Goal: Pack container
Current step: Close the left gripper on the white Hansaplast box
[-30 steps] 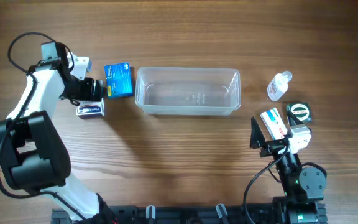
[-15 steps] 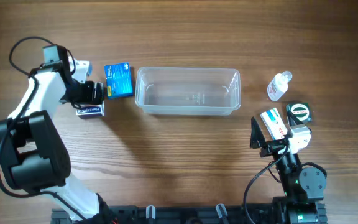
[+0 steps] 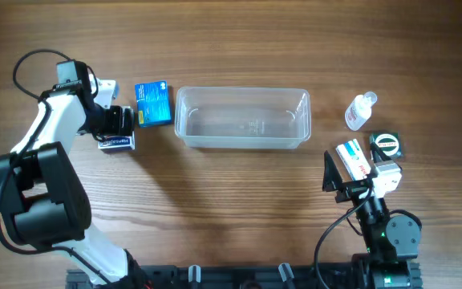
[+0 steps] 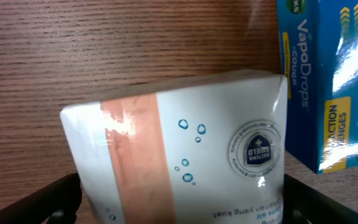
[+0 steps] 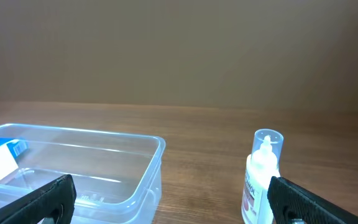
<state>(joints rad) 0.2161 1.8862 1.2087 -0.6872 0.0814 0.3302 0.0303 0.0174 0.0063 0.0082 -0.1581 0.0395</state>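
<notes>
left of clear rounded plastic container (image 3: 239,145), left pincer (image 3: 119,127) spread around glossy white box (image 4: 185,149); right pincer (image 5: 173,202) spread wide.

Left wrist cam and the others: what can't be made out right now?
- left gripper: in the left wrist view the bottom edge cuts off its fingers, so whether they clamp the white box is unclear; the box's lower print is cut off too.
- dark packet: in the overhead view the label is too small to read.
- bottle: in the right wrist view the bottom edge cuts off its base, and the label is unreadable.
</notes>
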